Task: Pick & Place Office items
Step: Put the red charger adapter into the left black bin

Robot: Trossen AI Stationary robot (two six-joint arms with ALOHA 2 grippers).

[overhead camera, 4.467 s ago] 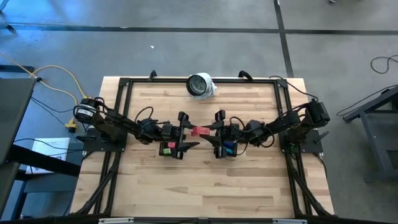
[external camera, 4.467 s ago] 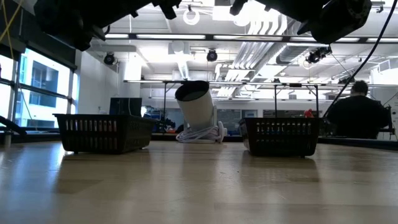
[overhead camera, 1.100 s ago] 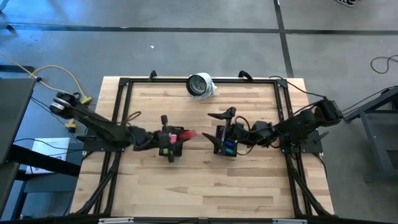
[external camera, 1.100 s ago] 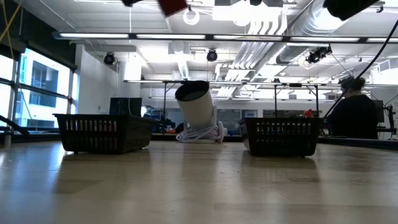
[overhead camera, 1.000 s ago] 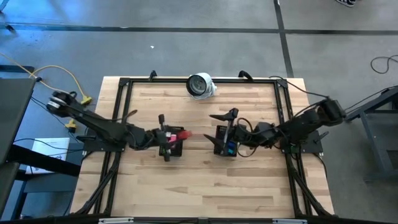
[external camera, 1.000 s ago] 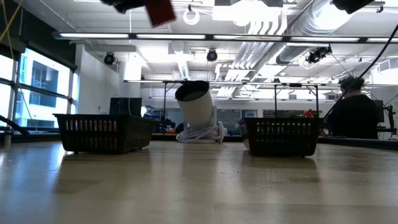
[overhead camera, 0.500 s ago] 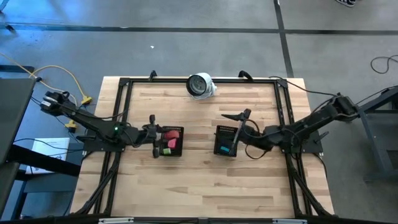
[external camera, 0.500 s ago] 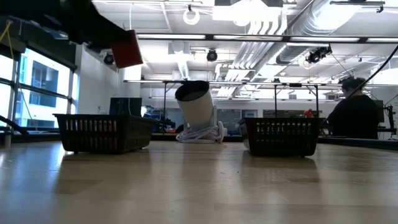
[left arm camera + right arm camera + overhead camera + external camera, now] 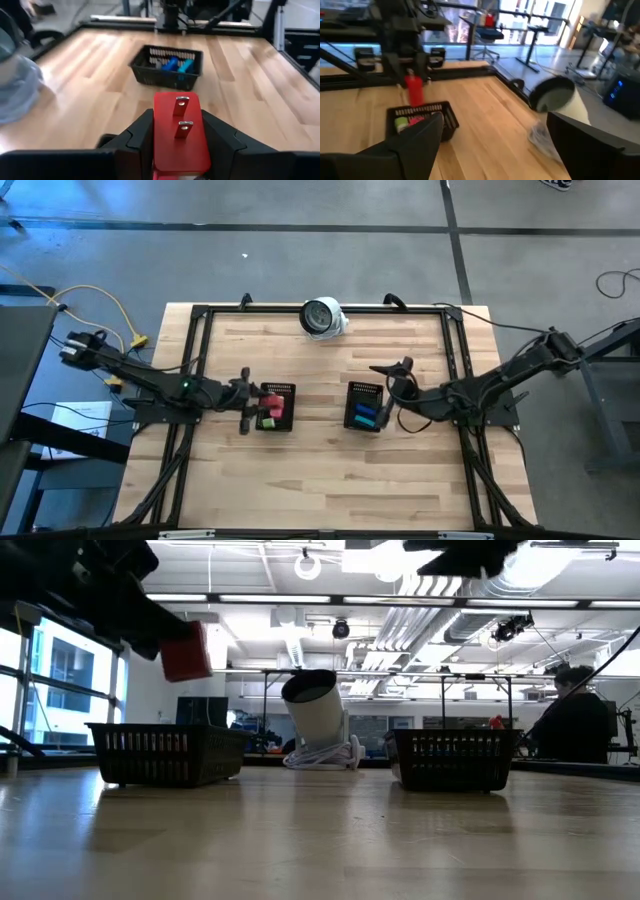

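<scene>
Two trays sit on my desk; my left pincer clamps the red piece above the left tray, while my right pincer gapes empty beside the right tray.

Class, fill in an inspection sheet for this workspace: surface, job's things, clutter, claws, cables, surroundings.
Surface: wooden table, dark frame.
Job's things: red piece in the left claw above the left tray, which holds green and pink pieces; blue and teal pieces in the right tray.
Clutter: white round object at the far edge.
Claws: left shut on red piece; right claw open beside the right tray.
Cables: yellow cable off the left side.
Surroundings: seated person behind.
</scene>
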